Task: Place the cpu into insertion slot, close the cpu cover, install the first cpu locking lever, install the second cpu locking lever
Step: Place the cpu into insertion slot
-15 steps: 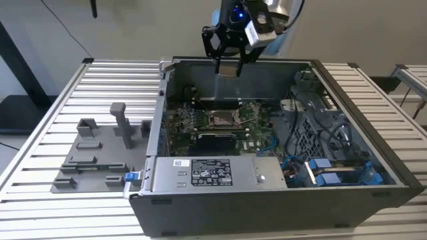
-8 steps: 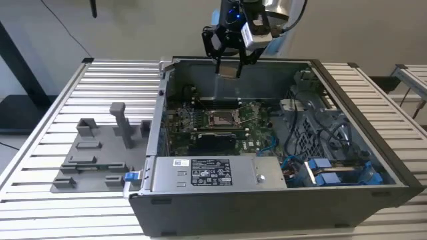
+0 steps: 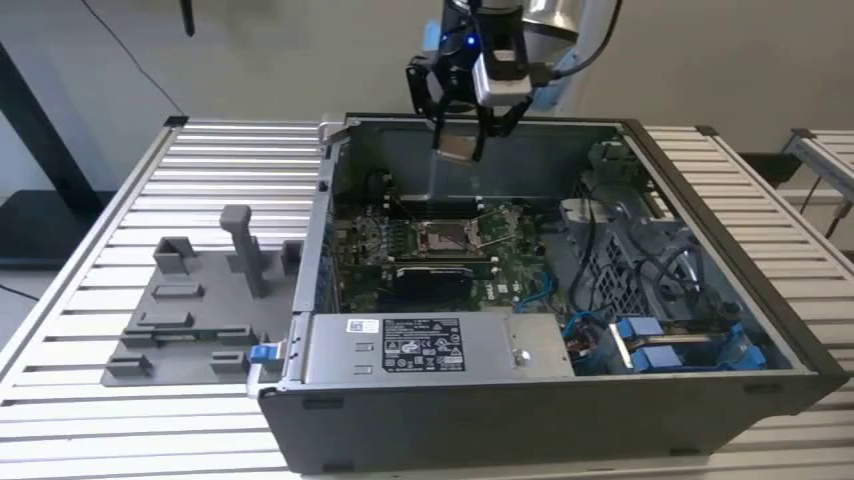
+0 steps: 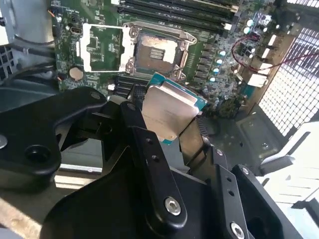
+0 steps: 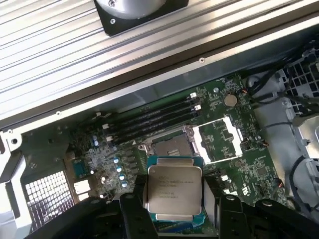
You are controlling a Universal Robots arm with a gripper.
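Slatted metal tabletop [image 3: 80,200] carries an open computer case [image 3: 534,430] in the exterior view, with a grey fixture tray [image 3: 187,310] at the case's 9 o'clock, on the exterior view's left. Above the case's 12 o'clock wall hangs the gripper [image 3: 467,140], clamped on the cpu [image 3: 457,147]. The cpu is held in the air, well apart from the insertion slot [image 3: 443,237] in the middle of the green board [image 3: 521,270]. A labelled power box [image 3: 414,345] sits at the slot's 6 o'clock.

Both wrist views bring in finer detail. Black fingers [image 4: 137,124] [image 5: 130,204] press 2 opposite edges of the cpu [image 4: 167,112] [image 5: 172,191], and its silver face is tilted. The cpu cover [image 4: 102,47] [image 5: 219,139] is swung open to one side of the slot [image 4: 155,51] [image 5: 169,146], leaving the recess bare. Memory slots [image 5: 149,119] run along another side.

The locking levers are hard to make out. In the second wrist view the gripper body hides the cpu's lower edge. Open air lies between the cpu and the slot.
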